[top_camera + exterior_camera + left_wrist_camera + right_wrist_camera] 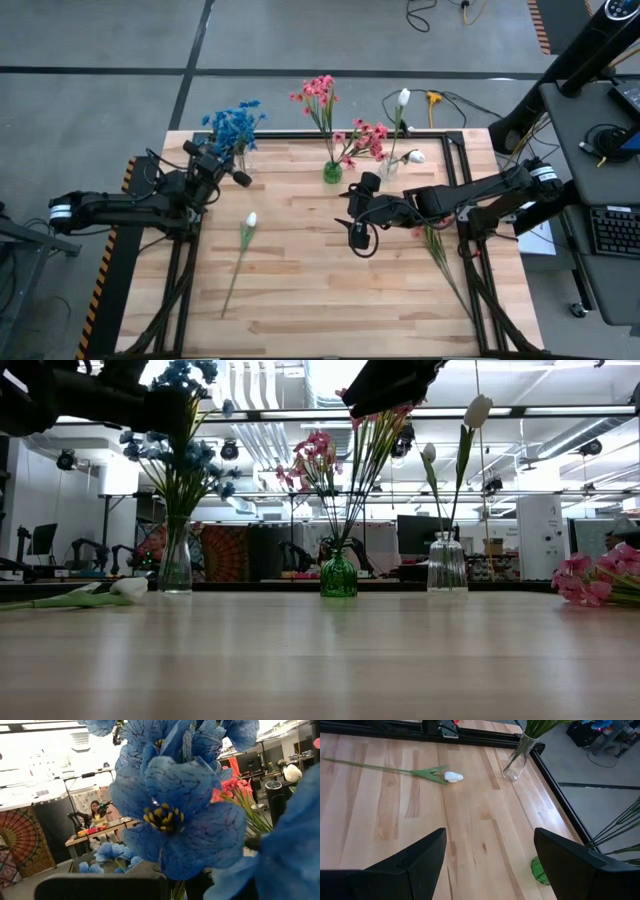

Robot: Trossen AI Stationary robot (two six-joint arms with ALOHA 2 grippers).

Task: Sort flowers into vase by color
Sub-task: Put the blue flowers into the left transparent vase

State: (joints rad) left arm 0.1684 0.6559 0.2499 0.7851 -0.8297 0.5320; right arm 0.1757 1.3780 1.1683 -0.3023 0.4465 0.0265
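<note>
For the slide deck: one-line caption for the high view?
Left pincer shut beside the blue flowers; right pincer open over mid-table; white tulip lying on the table.

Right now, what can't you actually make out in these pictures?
- Left gripper: in its wrist view, blue flowers fill the frame, so whether it grips a stem is hidden.
- Pink flowers on the table: cut off by the low view's edge.
- Right gripper: open, empty.

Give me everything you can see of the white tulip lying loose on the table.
The white tulip lies flat on the bare wooden table, left of centre: closed white bud, long thin green stem, narrow green leaves just below the bud. It looks artificial. Nothing touches it, and it is in no vase. The bud points toward the far side.
</note>
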